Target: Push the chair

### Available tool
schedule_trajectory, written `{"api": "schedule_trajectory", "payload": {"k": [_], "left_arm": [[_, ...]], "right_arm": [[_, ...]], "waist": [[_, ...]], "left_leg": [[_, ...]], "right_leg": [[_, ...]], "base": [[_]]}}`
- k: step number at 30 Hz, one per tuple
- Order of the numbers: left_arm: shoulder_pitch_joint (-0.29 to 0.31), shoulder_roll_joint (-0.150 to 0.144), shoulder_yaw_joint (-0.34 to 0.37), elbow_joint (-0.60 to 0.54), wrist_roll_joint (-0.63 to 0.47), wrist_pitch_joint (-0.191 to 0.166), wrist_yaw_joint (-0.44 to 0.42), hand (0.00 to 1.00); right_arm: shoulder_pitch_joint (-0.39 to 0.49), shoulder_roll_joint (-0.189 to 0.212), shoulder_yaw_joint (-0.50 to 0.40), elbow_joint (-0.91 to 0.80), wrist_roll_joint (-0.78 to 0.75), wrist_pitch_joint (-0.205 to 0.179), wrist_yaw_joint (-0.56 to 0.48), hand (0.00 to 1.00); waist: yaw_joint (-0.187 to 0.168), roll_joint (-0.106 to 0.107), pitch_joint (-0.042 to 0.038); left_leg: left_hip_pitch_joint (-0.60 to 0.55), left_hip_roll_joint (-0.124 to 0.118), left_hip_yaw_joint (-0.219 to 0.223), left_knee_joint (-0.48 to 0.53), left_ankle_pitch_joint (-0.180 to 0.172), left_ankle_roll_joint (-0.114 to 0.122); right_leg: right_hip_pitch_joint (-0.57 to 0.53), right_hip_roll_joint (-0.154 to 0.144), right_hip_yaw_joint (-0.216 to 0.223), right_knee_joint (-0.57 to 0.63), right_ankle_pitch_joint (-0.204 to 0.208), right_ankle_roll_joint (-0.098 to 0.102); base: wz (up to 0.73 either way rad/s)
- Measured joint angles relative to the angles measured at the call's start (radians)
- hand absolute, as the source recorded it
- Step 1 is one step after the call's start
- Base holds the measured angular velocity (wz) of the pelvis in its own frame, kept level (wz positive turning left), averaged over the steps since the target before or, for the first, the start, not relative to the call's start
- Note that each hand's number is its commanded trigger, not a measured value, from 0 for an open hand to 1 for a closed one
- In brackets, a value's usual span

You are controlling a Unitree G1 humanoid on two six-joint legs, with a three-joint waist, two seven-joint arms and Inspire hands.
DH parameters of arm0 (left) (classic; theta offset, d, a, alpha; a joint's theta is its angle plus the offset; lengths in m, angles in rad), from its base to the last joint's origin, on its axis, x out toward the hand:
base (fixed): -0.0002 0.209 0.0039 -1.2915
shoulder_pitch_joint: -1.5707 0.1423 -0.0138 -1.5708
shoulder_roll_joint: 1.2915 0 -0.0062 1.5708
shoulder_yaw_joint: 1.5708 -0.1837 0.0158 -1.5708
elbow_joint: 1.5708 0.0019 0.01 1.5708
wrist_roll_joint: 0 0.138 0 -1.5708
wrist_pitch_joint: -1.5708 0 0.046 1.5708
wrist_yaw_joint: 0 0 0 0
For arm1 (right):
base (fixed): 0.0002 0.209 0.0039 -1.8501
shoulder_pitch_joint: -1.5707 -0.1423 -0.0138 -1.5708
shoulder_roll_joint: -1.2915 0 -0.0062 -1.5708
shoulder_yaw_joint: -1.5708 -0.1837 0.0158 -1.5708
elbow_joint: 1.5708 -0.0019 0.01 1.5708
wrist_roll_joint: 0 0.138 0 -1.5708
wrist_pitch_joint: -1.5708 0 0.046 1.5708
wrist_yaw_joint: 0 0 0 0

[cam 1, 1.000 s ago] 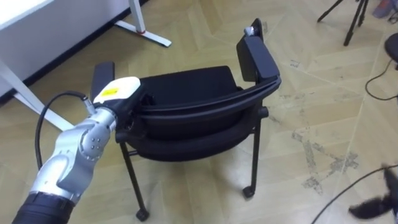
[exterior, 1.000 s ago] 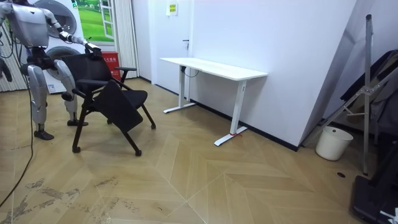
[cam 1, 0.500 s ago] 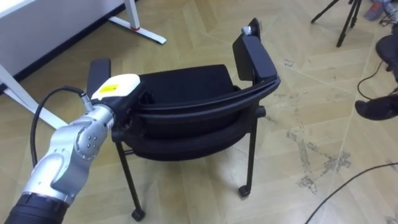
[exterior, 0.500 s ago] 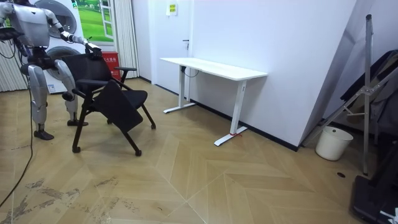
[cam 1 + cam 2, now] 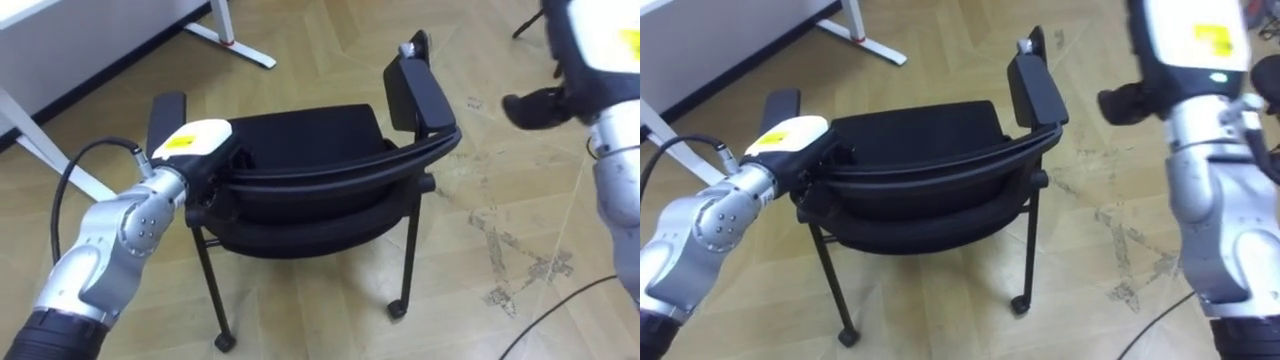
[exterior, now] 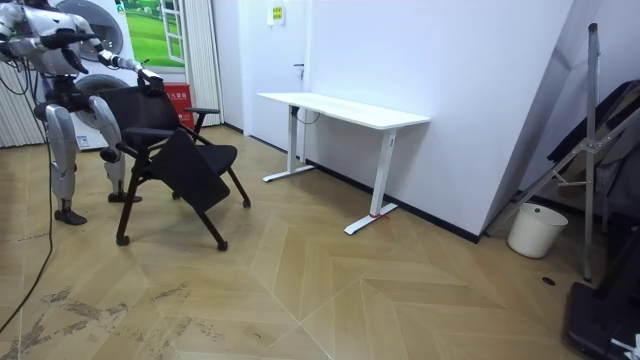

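desk: a white desk (image 5: 60, 30) is seen at the far left of the eye views, beyond the chair's left side. In the room view it is well apart from the chair, toward that view's right.
left hand: the left hand (image 5: 190, 145) is laid on the left end of the backrest (image 5: 320, 175). It is dark against the black rail, so whether it is clamped on or just resting cannot be told.
chair: the black chair (image 5: 300, 135) is stood on the wooden floor (image 5: 300, 320) directly in front of the robot. It is viewed from behind, with the seat facing away.
right armrest: the right armrest (image 5: 418, 92) is untouched.
right hand: the right hand (image 5: 560, 102) is held up at the far right, near the armrest but apart from it. Its fingers are loosely extended toward the chair and nothing is held.
step: judged to be the second contact being set up before the push.
how: the right hand is best placed on the backrest's right end, level with the left, so load is shared and yaw is avoided.
force: the push is best kept level and slow. Castors (image 5: 398, 308) are made out on the front and rear legs, but downward pressure may still make the front legs drag.
path: the desk leg (image 5: 228, 40) is to be kept clear.
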Motion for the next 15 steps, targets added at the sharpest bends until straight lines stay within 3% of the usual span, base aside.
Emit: {"api": "schedule_trajectory", "payload": {"k": [7, 9, 15], "left_arm": [[-0.003, 0.014, 0.0, -0.019, -0.007, -0.016, -0.014, 1.0], [-0.009, 0.031, 0.0, -0.019, -0.026, -0.03, -0.023, 1.0], [-0.017, 0.034, -0.008, -0.019, -0.036, -0.042, -0.027, 1.0]], "right_arm": [[0.0, -0.003, 0.022, -0.009, -0.018, -0.011, 0.155, 0.0], [0.0, -0.003, 0.04, -0.016, -0.018, -0.019, 0.201, 0.0], [0.002, -0.003, 0.088, -0.021, -0.009, -0.036, 0.288, 0.0]], "waist": [[0.008, -0.007, 0.008], [0.01, -0.014, 0.0128], [0.025, -0.019, 0.0151]], "left_leg": [[-0.004, 0.0, -0.004, 0.0, -0.003, -0.001], [-0.004, 0.0, -0.005, 0.0, -0.003, -0.001], [-0.006, 0.0, -0.006, 0.001, -0.003, -0.002]], "right_leg": [[-0.003, 0.0, -0.002, 0.0, 0.0, 0.0], [-0.003, 0.001, -0.001, 0.0, 0.0, 0.0], [-0.003, 0.002, -0.002, -0.001, 0.0, 0.0]], "base": [[0.01], [0.0], [0.0]]}}
